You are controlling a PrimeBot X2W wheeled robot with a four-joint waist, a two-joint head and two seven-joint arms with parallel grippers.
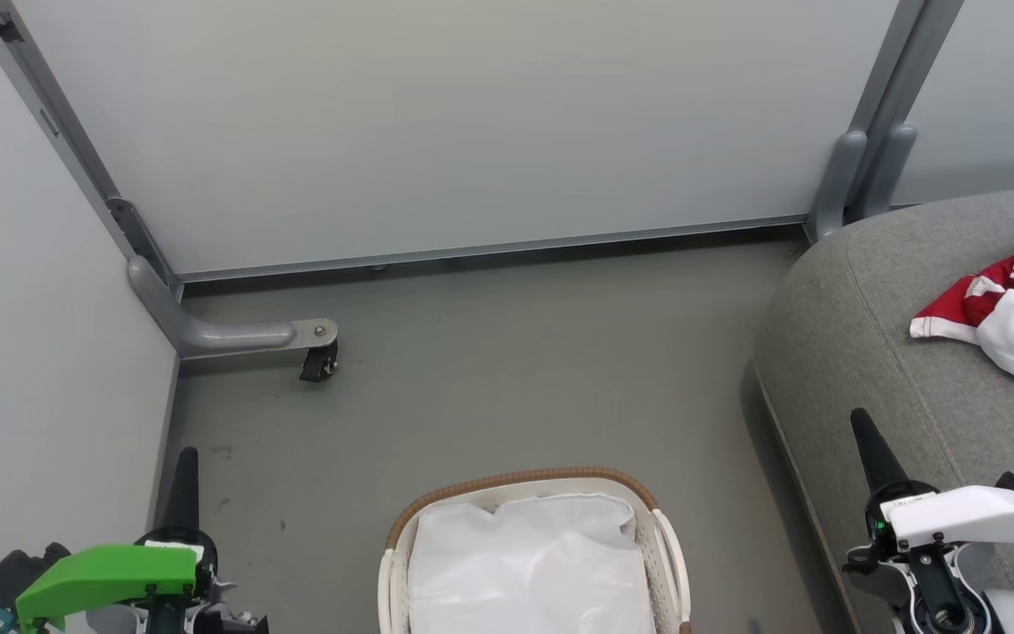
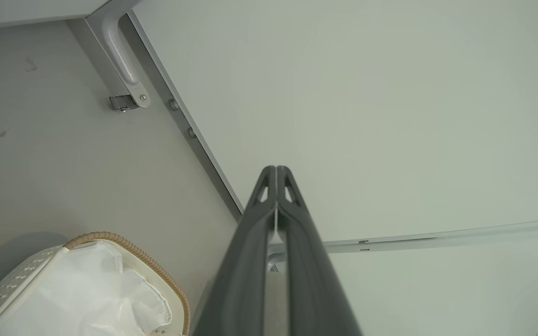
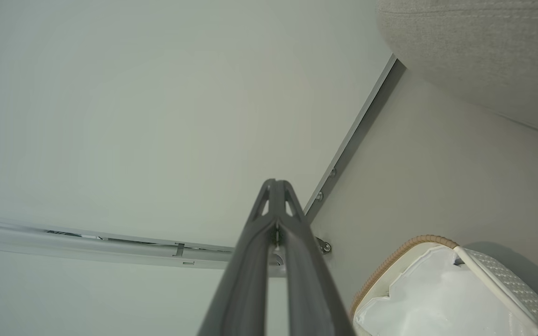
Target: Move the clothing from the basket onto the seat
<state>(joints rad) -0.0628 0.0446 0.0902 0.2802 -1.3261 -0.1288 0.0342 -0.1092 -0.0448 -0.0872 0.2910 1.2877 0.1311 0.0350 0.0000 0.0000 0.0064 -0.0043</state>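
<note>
The red and white clothing (image 1: pixel 1013 308) lies bunched on the grey seat (image 1: pixel 868 352) at the right edge of the head view. On the floor at bottom centre stands the white basket (image 1: pixel 397 572) with its brown rim; inside it I see just the white cloth liner (image 1: pixel 529 563). My left gripper (image 1: pixel 186 471) is shut and empty at the lower left, away from the basket. Over the seat's front edge at the lower right, my right gripper (image 1: pixel 863 431) is shut and empty too. The left wrist view has the left gripper (image 2: pixel 276 169) beside the basket (image 2: pixel 26 275). The right wrist view has the right gripper (image 3: pixel 276 183), the basket (image 3: pixel 507 280) and the seat (image 3: pixel 484 56).
Pale partition panels (image 1: pixel 437 132) wall off the back and left. A grey panel foot with a black caster (image 1: pixel 318 361) juts onto the grey floor (image 1: pixel 516 370) at back left. Open floor lies between the basket and the back panel.
</note>
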